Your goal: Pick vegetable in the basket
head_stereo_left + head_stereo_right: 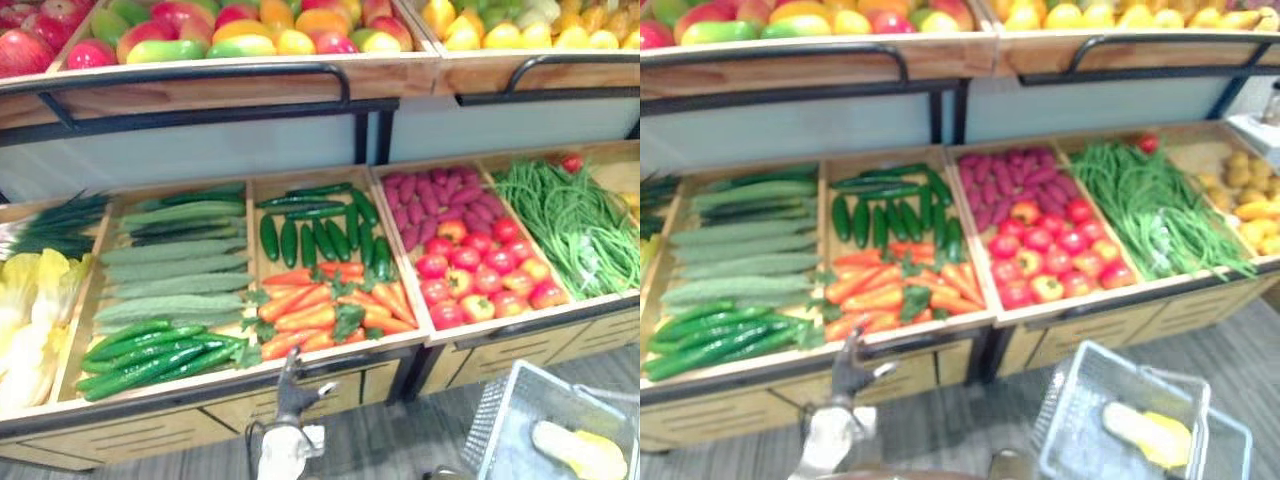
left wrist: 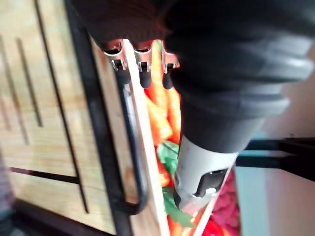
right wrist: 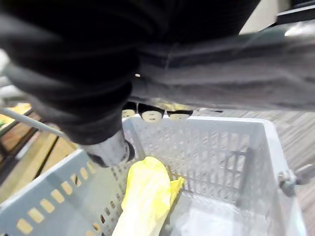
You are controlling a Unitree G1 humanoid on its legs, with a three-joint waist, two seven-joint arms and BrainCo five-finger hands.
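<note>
Here, long yellow vegetable (image 3: 145,196) in basket (image 3: 211,147).

I'm seeing pale, matt wood with a faint grain on the stand (image 2: 29,98), and a smooth black-painted metal rail (image 2: 132,147) with a dull sheen along its front. The cucumbers (image 1: 150,360) and tomatoes (image 1: 470,270) shine glossy and waxy, the carrots (image 1: 320,310) look duller, and my left hand (image 2: 236,73) shows a matt, ribbed, rubbery dark cover above bright silver metal fingers (image 2: 119,51). The basket (image 3: 216,142) is pale grey perforated plastic, semi-gloss, with a smooth, waxy yellow vegetable (image 3: 145,196) inside.
</note>
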